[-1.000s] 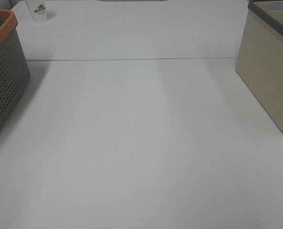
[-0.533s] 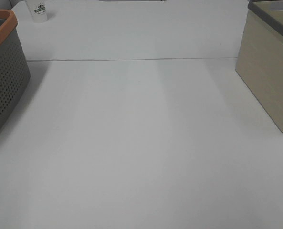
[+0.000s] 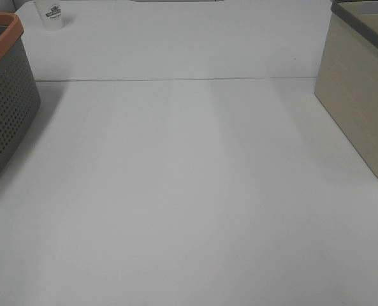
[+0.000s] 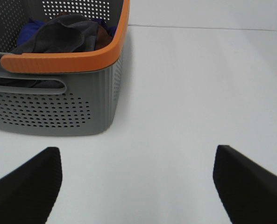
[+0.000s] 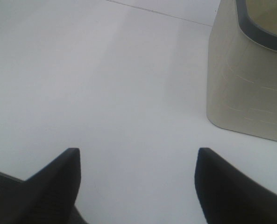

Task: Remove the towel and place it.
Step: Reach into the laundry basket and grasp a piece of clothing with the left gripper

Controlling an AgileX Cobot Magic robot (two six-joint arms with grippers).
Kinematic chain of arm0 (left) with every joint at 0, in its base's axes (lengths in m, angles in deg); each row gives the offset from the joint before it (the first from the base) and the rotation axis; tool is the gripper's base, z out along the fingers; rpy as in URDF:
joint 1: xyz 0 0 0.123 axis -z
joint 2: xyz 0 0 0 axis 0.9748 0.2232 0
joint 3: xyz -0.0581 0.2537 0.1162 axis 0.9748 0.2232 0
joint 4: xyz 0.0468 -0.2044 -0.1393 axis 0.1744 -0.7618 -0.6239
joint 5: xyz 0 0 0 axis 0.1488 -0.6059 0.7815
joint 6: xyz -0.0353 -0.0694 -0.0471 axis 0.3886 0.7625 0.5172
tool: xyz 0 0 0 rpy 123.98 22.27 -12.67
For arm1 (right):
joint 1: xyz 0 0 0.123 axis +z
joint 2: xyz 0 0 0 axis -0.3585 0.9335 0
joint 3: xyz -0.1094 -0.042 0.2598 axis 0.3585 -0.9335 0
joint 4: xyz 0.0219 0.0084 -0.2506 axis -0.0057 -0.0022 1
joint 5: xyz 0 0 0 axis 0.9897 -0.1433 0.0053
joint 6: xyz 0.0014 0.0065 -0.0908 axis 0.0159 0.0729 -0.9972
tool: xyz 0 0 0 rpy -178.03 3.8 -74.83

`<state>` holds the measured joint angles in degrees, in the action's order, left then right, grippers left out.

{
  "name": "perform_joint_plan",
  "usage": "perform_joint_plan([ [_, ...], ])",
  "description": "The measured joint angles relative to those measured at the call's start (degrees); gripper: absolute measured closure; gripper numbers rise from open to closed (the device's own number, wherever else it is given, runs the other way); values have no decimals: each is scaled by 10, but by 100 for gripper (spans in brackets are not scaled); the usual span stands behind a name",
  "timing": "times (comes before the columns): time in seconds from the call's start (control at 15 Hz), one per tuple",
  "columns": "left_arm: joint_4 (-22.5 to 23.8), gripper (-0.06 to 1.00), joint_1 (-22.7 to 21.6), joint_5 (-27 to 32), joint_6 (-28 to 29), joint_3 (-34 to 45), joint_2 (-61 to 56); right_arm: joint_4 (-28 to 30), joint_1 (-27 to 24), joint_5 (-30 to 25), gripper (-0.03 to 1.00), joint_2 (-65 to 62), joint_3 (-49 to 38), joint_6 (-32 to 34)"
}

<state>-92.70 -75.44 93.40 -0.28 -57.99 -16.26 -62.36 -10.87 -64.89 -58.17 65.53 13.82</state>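
Inside the basket (image 4: 63, 61), the towel (image 4: 63, 33) — left gripper (image 4: 137, 158), right gripper (image 5: 137, 156) spread wide, empty

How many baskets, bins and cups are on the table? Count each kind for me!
Grey basket with orange rim: 1
Beige bin: 1
White cup: 1
Total: 3
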Motion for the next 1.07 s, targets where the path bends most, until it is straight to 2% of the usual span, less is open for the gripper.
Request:
perform_joint_plan([
  [0.27, 2, 13, 0, -5, 2, -13, 53, 0, 0, 0, 28, 0, 0, 0],
  [0.8, 4, 14, 0, -69, 13, -26, 186, 0, 0, 0, 28, 0, 0, 0],
  [1.07, 42, 15, 0, -76, 13, -83, 249, 0, 0, 0, 28, 0, 0, 0],
])
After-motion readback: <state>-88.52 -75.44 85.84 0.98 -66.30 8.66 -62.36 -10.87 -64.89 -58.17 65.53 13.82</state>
